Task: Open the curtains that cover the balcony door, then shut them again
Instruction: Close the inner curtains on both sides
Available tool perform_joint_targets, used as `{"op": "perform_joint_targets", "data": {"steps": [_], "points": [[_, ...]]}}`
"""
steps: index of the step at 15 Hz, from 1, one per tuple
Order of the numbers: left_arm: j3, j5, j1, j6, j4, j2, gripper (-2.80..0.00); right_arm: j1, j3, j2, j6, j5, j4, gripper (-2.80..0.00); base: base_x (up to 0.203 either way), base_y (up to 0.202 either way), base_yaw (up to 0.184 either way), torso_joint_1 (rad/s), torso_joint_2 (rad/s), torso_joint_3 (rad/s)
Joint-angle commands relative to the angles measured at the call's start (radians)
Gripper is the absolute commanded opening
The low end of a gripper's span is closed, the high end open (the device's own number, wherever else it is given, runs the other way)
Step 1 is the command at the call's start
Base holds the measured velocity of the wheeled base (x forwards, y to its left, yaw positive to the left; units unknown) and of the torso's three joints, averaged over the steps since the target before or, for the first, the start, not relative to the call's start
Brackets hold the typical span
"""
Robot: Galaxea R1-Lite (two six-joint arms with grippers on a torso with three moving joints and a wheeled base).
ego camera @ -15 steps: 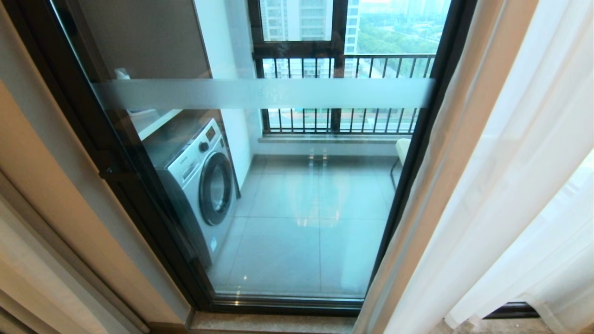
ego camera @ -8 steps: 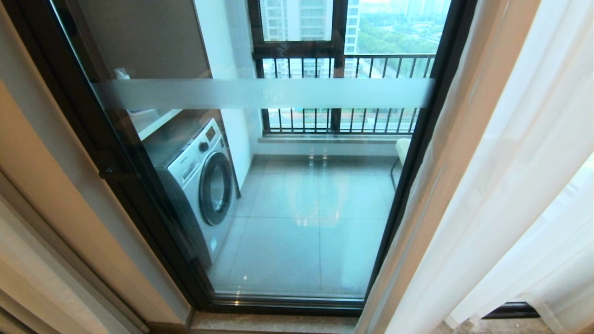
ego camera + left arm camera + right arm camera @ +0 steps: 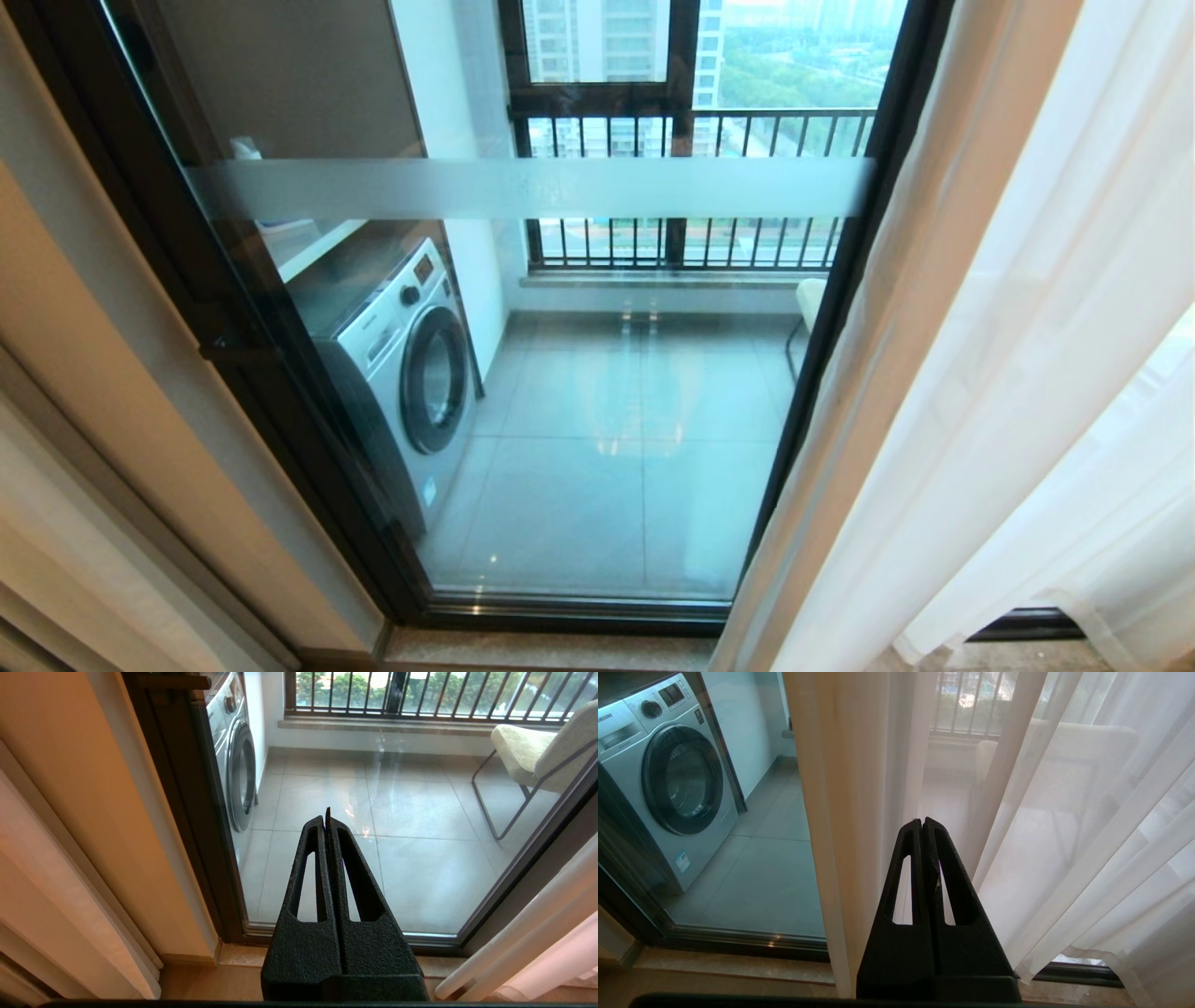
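Beyond the balcony door (image 3: pixel 597 392), grey tiles are gleaming around a washing machine (image 3: pixel 411 373) and a railing (image 3: pixel 700 187). The curtains (image 3: pixel 1008 373) are hanging bunched at the right, veiling a chair (image 3: pixel 537 746) cut off by the frame. "SAMSUNG" is showing on the machine. The left gripper (image 3: pixel 327 814) and right gripper (image 3: pixel 922 822) are sitting pressed closed, empty.
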Motion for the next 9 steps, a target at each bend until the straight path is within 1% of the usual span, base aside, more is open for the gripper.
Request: {"op": "perform_joint_targets", "data": {"steps": [1,9], "points": [[0.000,0.001,0.001,-0.001,0.000,0.000,-2.80,0.000,0.000,0.001,-0.001,0.001,-0.001,-2.80,0.000,0.000,0.000,0.000,0.00,0.000],[0.000,0.001,0.000,-0.002,0.000,0.000,-2.80,0.001,0.000,0.002,-0.001,0.001,-0.001,-2.80,0.000,0.000,0.000,0.000,0.00,0.000]]}}
